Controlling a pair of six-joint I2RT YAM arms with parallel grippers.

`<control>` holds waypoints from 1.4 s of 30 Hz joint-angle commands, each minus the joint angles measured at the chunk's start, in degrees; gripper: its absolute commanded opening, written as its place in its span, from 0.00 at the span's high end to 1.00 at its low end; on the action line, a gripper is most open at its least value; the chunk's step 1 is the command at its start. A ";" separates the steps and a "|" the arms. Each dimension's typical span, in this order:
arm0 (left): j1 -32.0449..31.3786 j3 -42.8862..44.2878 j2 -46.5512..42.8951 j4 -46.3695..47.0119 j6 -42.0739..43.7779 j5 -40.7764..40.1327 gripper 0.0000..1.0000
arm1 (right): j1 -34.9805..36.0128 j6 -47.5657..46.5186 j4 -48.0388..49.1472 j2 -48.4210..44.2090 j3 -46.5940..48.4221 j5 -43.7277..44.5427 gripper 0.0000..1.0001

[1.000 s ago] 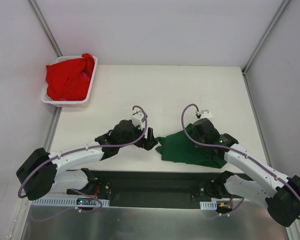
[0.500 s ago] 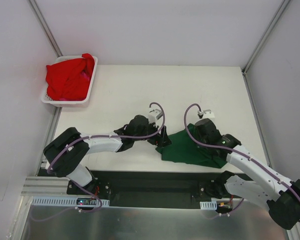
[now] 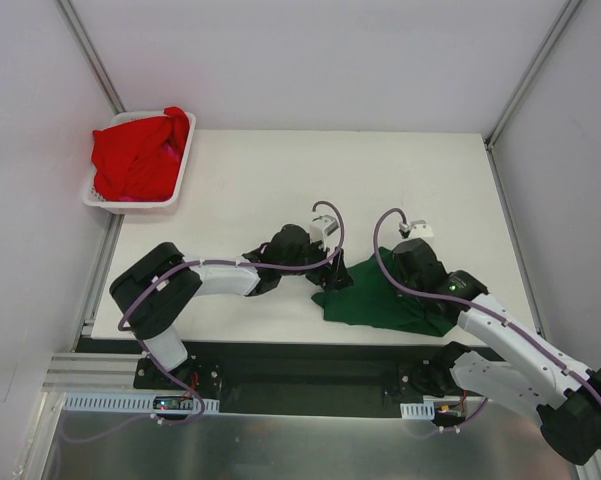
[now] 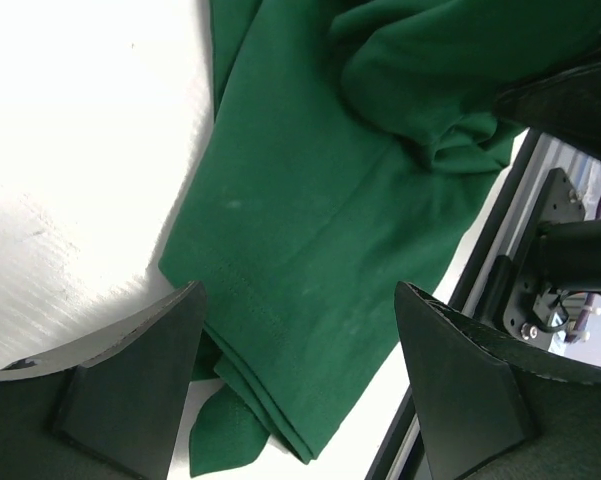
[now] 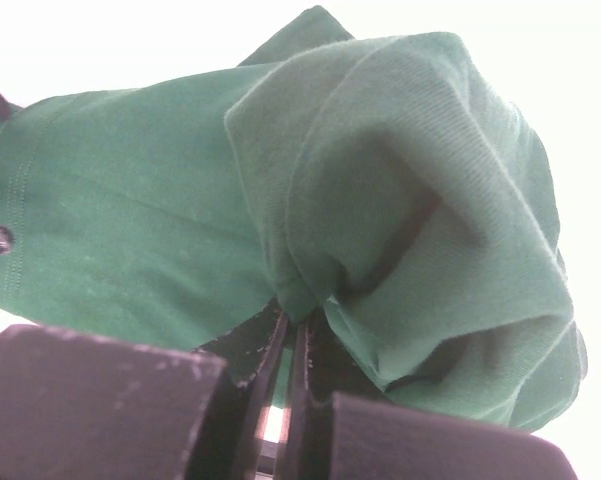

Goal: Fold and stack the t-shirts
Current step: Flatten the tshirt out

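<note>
At the table's (image 3: 230, 180) front, green t-shirt (image 3: 380, 302) stretches left-right; right tool (image 5: 291, 338) pinches it, left tool (image 4: 298, 300) wide.

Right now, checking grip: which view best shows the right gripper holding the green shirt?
Right wrist: shut right gripper pinches a green shirt fold. Top hides it under the arm; left wrist shows mostly cloth.

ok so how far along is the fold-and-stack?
Done: little; the green t-shirt lies bunched on the table, nothing stacked. In hand: right gripper shut on a fold of it, left gripper open over its hem edge. Left: fold it, then the red t-shirts heaped in the white basket.
</note>
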 commanded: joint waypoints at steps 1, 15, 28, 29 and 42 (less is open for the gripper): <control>-0.58 0.95 1.02 2.43 1.49 1.92 0.24 | 0.26 0.71 -1.02 -1.61 1.29 1.58 0.99; -0.50 -2.21 1.29 2.52 2.54 -0.28 0.25 | 0.26 0.98 -1.20 -1.79 1.55 1.76 0.99; -0.50 -2.83 2.43 3.31 1.93 -0.02 0.25 | 0.26 1.24 -1.55 -2.14 1.20 2.11 0.99; -0.50 -2.66 2.43 3.40 1.84 0.07 0.27 | 0.26 1.15 -1.55 -2.14 1.20 2.11 0.99; -0.50 0.51 2.08 2.26 1.49 1.04 0.45 | 0.26 1.86 -0.93 -1.70 -0.03 1.06 0.99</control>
